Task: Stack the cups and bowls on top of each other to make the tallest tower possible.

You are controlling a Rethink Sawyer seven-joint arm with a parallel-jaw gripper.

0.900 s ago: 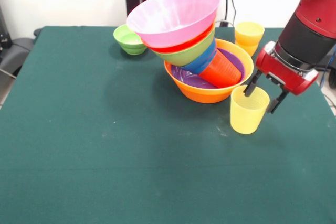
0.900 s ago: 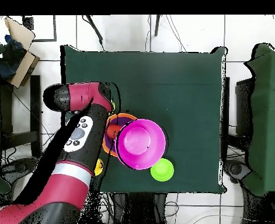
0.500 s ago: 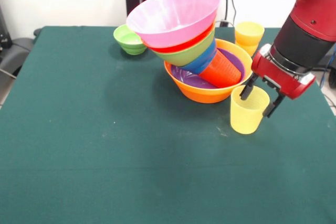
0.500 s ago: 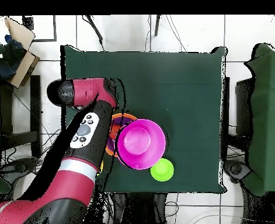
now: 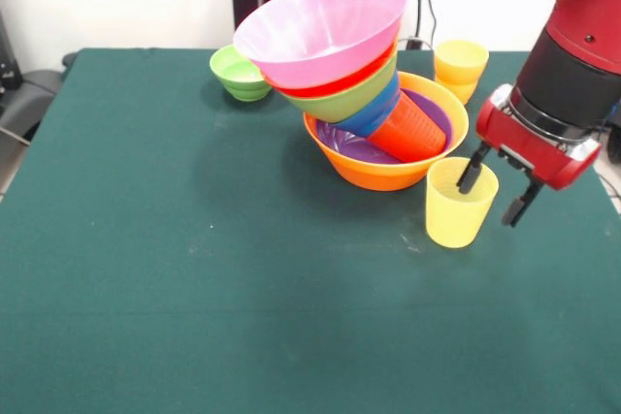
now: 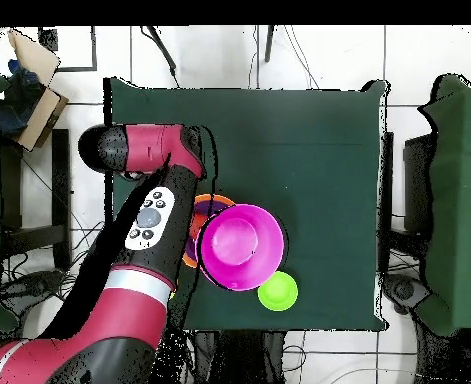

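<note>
Now the gripper [image 5: 495,191] hangs at right-centre with fingers spread, one above the yellow cup [image 5: 459,203] standing on the desk [image 5: 194,288] beside the tower [image 5: 374,104]. Centre over its wall, then close gently.

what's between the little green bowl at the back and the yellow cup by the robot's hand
In the front view, the tilted tower in its large orange bowl lies between the small green bowl and the yellow cup.
</note>
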